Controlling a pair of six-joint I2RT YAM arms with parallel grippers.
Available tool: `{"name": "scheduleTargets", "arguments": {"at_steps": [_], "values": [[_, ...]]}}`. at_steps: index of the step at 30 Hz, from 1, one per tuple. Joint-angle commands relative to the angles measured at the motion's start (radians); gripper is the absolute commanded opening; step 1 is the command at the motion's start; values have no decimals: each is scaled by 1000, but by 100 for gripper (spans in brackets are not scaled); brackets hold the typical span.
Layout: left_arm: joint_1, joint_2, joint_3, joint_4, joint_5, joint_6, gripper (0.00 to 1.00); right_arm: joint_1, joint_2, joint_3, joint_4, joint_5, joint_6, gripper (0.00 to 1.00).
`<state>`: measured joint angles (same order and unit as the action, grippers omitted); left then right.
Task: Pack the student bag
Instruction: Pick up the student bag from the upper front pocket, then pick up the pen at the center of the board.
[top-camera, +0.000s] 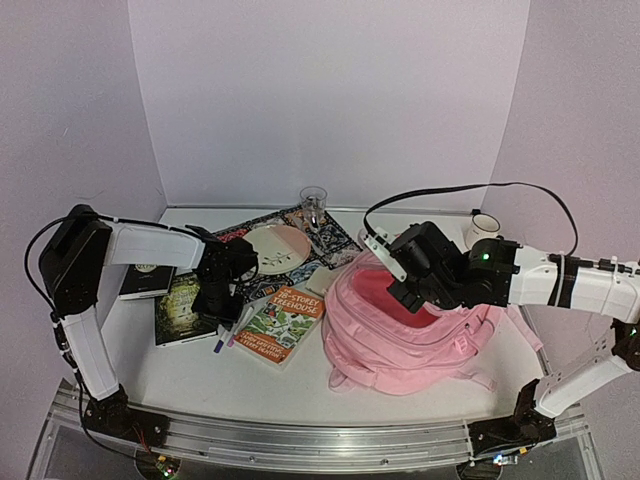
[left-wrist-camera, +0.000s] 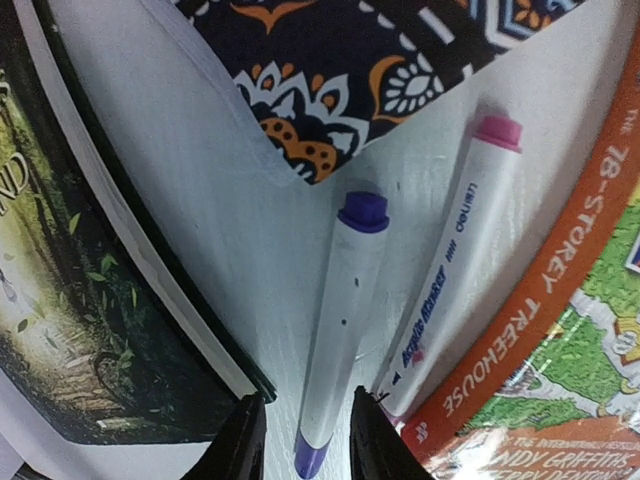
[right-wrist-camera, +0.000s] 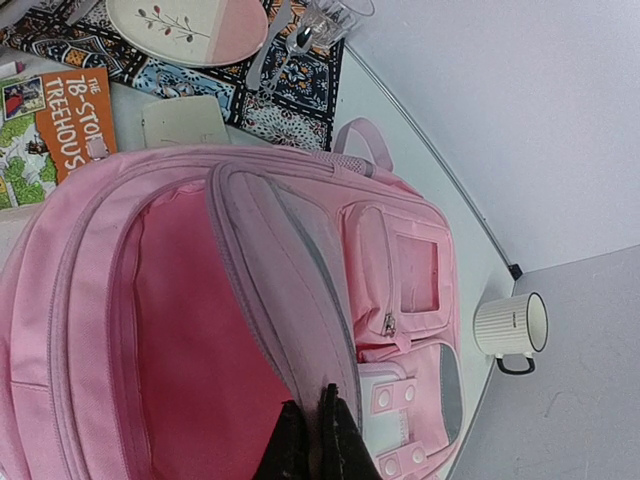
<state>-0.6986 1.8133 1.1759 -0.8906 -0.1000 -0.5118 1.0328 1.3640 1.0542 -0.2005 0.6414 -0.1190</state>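
**Packing stage, marker pickup.** The student bag (top-camera: 400, 350) lay on the right half of the table (top-camera: 300, 395), its main compartment gaping and the pink lining exposed. The right gripper (right-wrist-camera: 311, 440) was clenched on the edge of the bag's front panel, apparently holding the mouth open. Left of the bag, beyond the 78-Storey Treehouse book (top-camera: 283, 322), the left gripper (left-wrist-camera: 305, 445) stood released. Its jaws straddled the tail of a purple-capped marker (left-wrist-camera: 345, 310) without pinching it. The marker's long axis ran straight out between the jaws, roughly parallel to a pink-capped marker (left-wrist-camera: 455, 280) just beside it. The left arm was the nearer to the marker, and the bag's mouth lay to its right.
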Motion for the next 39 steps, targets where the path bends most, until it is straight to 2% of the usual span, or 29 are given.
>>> {"name": "scheduleTargets", "arguments": {"at_steps": [1, 5, 14, 17, 24, 29, 36, 39], "values": [[6, 48, 34, -14, 15, 53, 26, 2, -35, 12, 72, 25, 18, 0], [19, 71, 46, -15, 35, 77, 21, 1, -27, 15, 74, 26, 16, 0], [24, 135, 36, -15, 96, 106, 20, 2, -20, 21, 83, 29, 11, 0], [24, 128, 30, -20, 97, 108, 13, 2, -18, 29, 85, 33, 6, 0], [25, 40, 58, -42, 123, 94, 0, 3, -17, 57, 87, 8, -5, 0], [28, -39, 101, -50, 119, 54, 0, 2, -20, 81, 88, -18, -11, 0], [28, -147, 158, 1, 184, -60, 0, 2, -30, 105, 92, -35, -6, 0], [28, -187, 169, 54, 259, -109, 0, 2, -43, 112, 92, -31, 2, 0]]}}
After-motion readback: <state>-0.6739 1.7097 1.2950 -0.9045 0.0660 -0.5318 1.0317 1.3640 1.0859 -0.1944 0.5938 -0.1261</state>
